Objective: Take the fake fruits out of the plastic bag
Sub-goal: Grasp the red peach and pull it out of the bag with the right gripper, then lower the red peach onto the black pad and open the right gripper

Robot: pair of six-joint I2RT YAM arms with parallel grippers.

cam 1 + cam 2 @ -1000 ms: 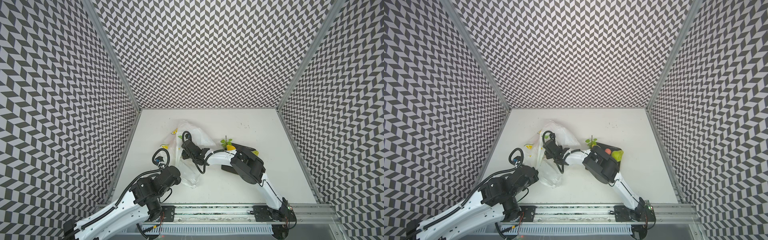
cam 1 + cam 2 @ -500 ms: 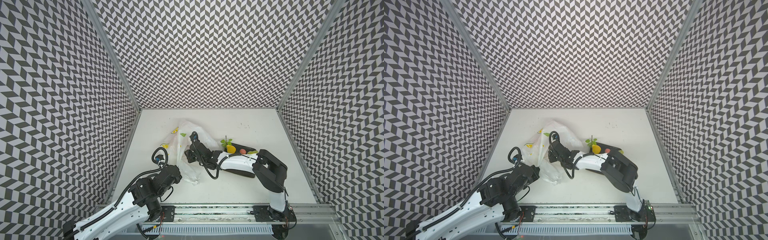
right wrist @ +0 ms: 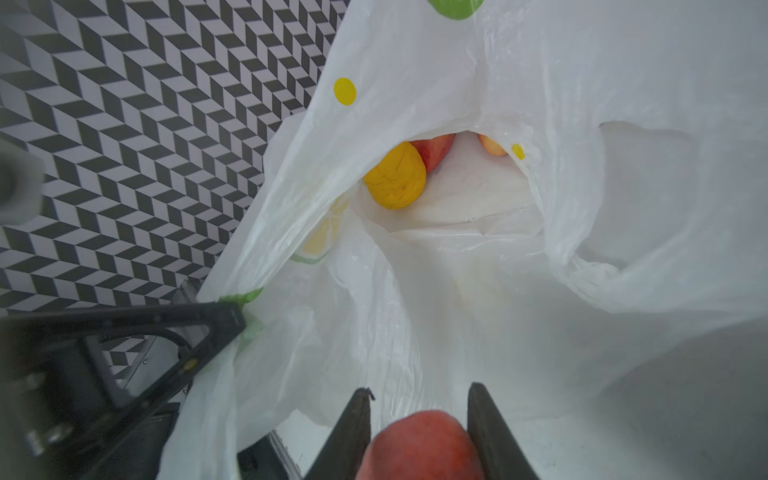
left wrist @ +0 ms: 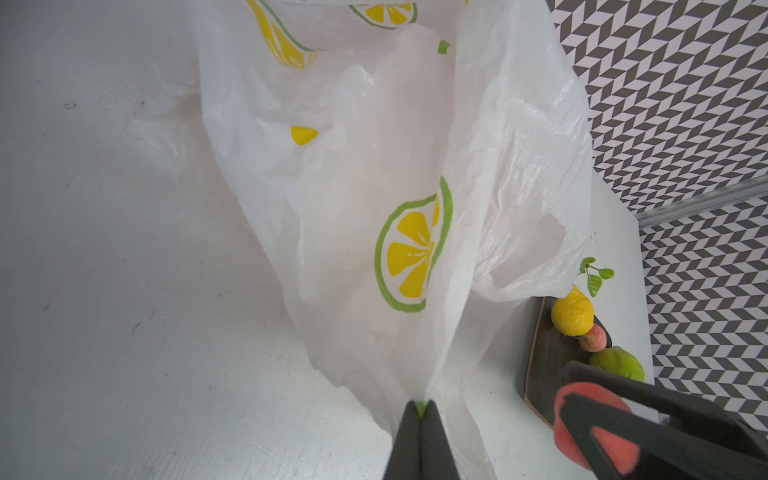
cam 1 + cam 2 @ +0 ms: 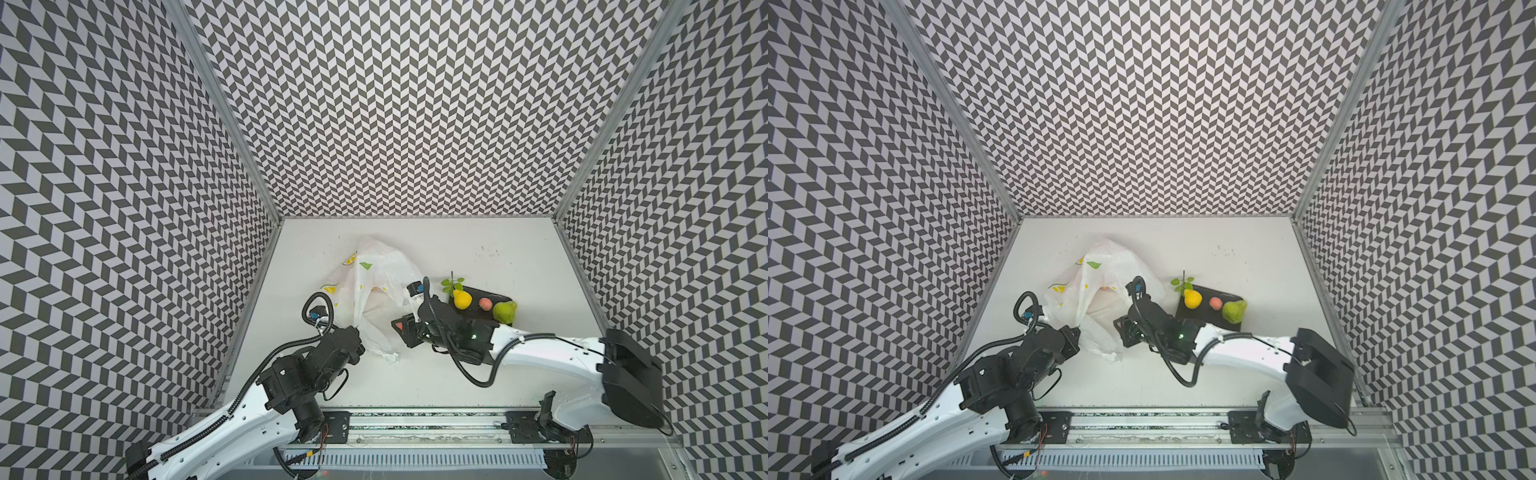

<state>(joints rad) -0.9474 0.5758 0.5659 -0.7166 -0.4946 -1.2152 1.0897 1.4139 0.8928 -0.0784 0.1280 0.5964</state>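
Chevron-walled bench (image 5: 415, 374): plastic bag (image 5: 376, 278) lies left of centre. Left fingers (image 4: 409, 449), pressed together, pinch its rim; right fingers (image 3: 351, 440) pinch a peach (image 3: 419, 444) beside the mouth. Risk: glossy peach may slip; film may pull free, collapsing the mouth. Only the right wrist view shows a lemon (image 3: 395, 174) inside.

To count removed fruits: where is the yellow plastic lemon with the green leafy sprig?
In both top views the lemon lies right of centre on the dark square plate, between the white printed plastic bag and a small pink peach.
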